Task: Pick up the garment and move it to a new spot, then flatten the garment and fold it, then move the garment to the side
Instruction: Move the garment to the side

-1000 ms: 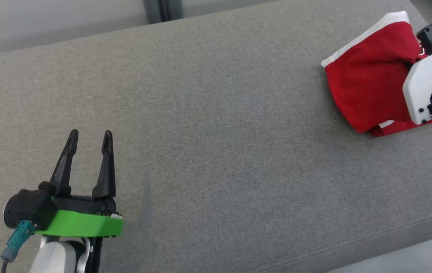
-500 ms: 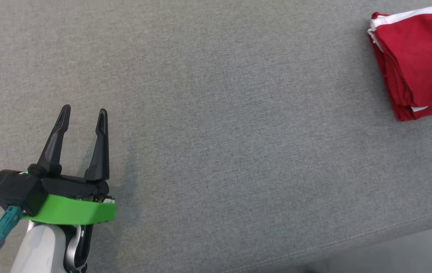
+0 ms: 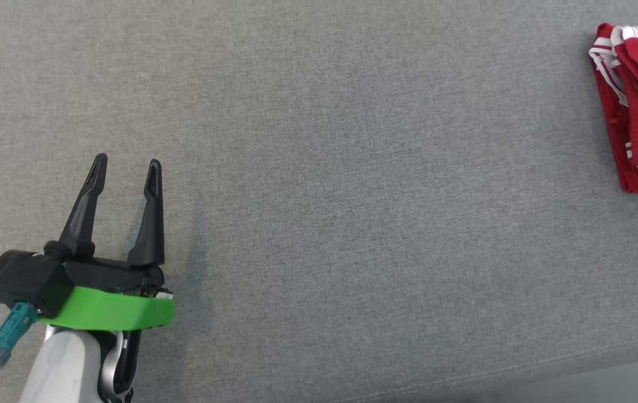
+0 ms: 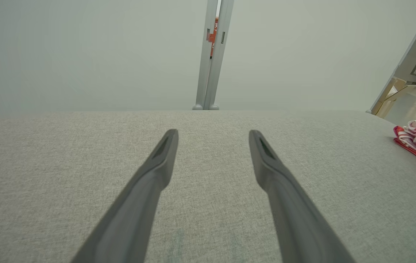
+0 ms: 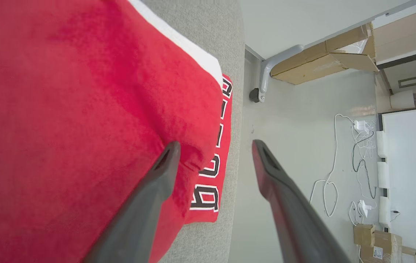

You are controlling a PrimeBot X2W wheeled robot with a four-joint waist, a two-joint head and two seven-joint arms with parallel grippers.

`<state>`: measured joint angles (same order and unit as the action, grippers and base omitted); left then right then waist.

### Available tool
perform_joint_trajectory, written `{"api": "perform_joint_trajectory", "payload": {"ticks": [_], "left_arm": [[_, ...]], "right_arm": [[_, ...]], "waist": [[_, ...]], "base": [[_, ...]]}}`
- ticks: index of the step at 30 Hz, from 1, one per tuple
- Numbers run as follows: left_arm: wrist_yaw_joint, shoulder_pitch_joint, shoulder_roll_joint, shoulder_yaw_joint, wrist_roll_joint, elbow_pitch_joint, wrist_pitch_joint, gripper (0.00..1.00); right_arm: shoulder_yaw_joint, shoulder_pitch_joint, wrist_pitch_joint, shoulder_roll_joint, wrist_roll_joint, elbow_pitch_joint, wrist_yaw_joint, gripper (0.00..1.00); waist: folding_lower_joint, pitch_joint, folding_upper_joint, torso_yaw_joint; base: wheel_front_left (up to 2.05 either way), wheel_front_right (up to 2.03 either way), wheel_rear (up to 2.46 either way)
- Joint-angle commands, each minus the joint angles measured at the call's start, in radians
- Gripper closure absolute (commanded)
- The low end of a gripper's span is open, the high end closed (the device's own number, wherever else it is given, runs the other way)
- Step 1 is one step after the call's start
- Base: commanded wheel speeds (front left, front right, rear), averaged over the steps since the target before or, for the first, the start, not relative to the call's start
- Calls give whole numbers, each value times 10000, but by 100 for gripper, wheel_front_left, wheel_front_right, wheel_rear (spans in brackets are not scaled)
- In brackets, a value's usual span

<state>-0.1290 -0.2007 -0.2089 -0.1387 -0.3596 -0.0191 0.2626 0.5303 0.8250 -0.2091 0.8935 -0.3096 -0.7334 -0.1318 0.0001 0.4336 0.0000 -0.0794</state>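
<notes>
Two pincers: both stand wide, with nothing between the jaws.
Left side: our left gripper point(image 3: 127, 160) hangs over the bare grey surface point(image 3: 352, 196), well apart from the cloth.
Right side: our right gripper point(image 5: 213, 144) is spread over the garment's edge. One finger lies across the red cloth and the other over the floor point(image 5: 295, 128) beyond the surface's rim. We cannot tell whether either one touches.
Garment point(image 5: 65, 91): red with white bands and black-and-white lettering, it lies in stacked layers at the far right end of the grey surface, close to the rim.
Handling: we judge it light, soft and limp. The layers would slide apart if it were lifted by one ply.
Where to hold: we would pinch through all the layers at a folded edge, away from the loose lettered flap.
Containers: a cardboard box point(image 5: 324, 58) stands open on the floor, and we cannot make out what is in it. Smaller boxes point(image 5: 376, 244) sit lower down, apparently shut, with cables point(image 5: 343, 146) trailing nearby.
</notes>
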Motion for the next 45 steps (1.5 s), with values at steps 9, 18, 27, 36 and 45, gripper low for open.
{"api": "perform_joint_trajectory", "payload": {"ticks": [9, 18, 27, 36, 45], "left_arm": [[-20, 589, 518, 209, 13, 490, 20, 0], [-15, 1405, 847, 550, 282, 1026, 20, 0], [-18, 1844, 1044, 903, 391, 1307, 20, 0], [-23, 1971, 1287, 1002, 494, 1851, 20, 0], [-26, 2140, 1322, 1073, 494, 2071, 20, 0]], "right_arm": [[-2746, -1427, 1755, -1062, 332, 416, 22, 0], [-5061, -4270, 3053, -3842, 941, 3038, 22, 0], [-5227, -6727, 3245, -6102, 1479, 5296, 20, 0], [-5099, -7845, 3119, -6886, 1609, 5990, 20, 0], [-5398, -8252, 3226, -7430, 1487, 5903, 20, 0]], "waist": [[-1, -1763, 0, 419], [-1, -3196, 0, 795], [-1, -3835, 0, 959], [-1, -4109, 0, 1146], [-1, -4353, 0, 1209]], "base": [[0, 0, 0], [0, 0, 0], [0, 0, 0], [0, 0, 0], [0, 0, 0]]}}
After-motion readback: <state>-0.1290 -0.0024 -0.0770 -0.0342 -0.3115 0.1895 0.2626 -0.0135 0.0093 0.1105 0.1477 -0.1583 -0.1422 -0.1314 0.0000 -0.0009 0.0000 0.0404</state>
